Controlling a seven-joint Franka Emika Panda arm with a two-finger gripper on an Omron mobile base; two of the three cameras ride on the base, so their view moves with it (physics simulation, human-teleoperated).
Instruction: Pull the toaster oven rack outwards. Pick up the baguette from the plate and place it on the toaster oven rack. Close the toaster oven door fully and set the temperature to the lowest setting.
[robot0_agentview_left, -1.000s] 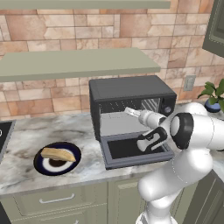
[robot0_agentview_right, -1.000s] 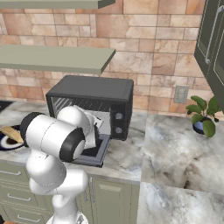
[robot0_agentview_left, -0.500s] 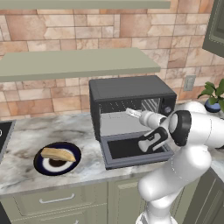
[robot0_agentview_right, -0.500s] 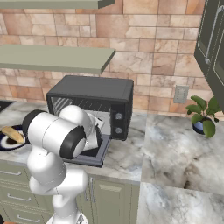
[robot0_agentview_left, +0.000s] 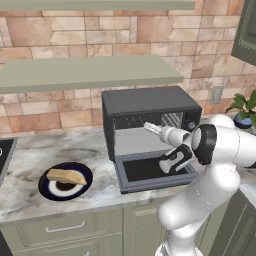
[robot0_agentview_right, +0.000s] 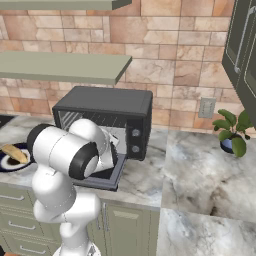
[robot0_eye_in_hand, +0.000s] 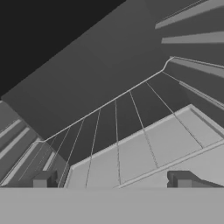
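Since 1 second ago little differs: my arm has shifted slightly, my hand sits a touch further right over the open door (robot0_agentview_left: 150, 172), and the baguette (robot0_agentview_left: 66, 176) and plate (robot0_agentview_left: 80, 187) lie where they were.

In the hand view my fingers (robot0_eye_in_hand: 111, 180) stand wide apart, the 2 tips (robot0_eye_in_hand: 43, 179) rising near the left and right of the bottom edge with nothing between them. I hold nothing. The rack (robot0_eye_in_hand: 131, 127) spreads just ahead of the tips, its thin wires fanning away toward the dark back of the cavity; I cannot tell whether the tips touch it.

In the left base view my hand reaches into the mouth of the oven (robot0_agentview_left: 150, 107), which stands on the table (robot0_agentview_left: 30, 150) with its door dropped flat toward me. The knobs sit on the oven's right-hand panel. The plate rests on the table well to the left of the oven, with the baguette lying across it. In the right base view my arm covers most of the oven's opening. A potted plant (robot0_agentview_right: 231, 132) stands on the table, right of the oven.
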